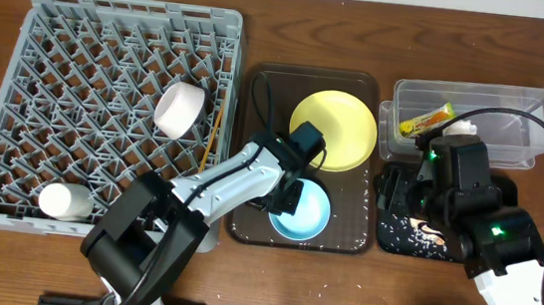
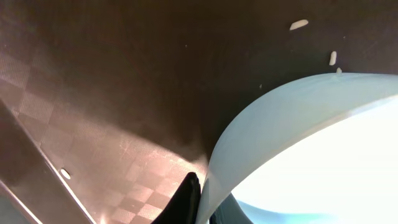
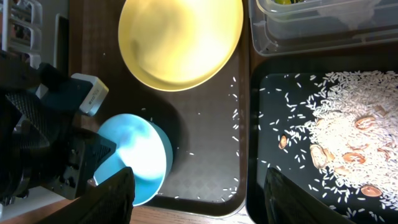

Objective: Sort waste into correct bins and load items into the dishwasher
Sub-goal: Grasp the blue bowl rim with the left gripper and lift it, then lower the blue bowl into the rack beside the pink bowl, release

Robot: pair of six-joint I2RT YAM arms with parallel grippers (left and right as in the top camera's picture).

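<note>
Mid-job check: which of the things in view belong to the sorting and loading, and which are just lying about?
Job:
- dish rack, white bowl and chopsticks in it
- yellow plate, light blue bowl
- clear tub holding the wrapper
- black tray with rice

Lying about:
- brown serving tray
- white cup-like item in the rack corner

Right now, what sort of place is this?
Probably a tabletop dish-clearing station: a large grey plastic dish rack, a round yellow plate on a dark brown serving tray, and a flat black tray strewn with rice.
</note>
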